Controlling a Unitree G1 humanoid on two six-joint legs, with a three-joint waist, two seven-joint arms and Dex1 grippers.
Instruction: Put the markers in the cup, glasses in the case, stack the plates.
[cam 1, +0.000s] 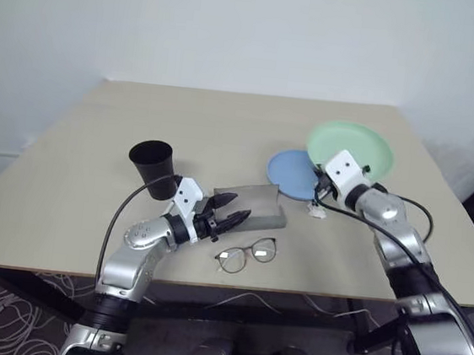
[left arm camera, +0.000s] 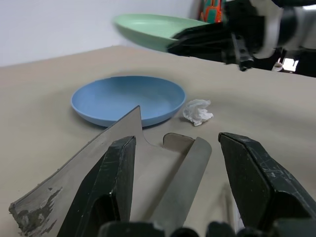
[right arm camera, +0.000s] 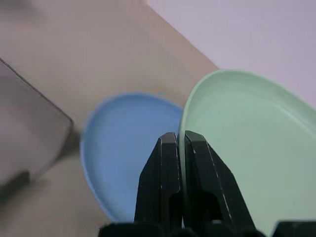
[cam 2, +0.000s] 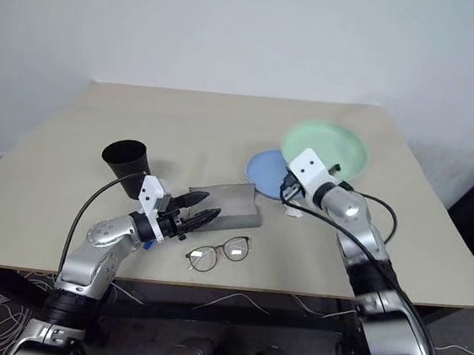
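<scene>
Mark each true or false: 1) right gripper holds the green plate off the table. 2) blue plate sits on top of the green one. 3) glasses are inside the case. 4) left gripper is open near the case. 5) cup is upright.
1) True. The right gripper is shut on the rim of the green plate, which hangs above the table.
2) False. The blue plate lies on the table, partly under the lifted green plate.
3) False. The glasses lie on the table in front of the case.
4) True. The left gripper is open at the case.
5) True. The cup stands upright.
</scene>
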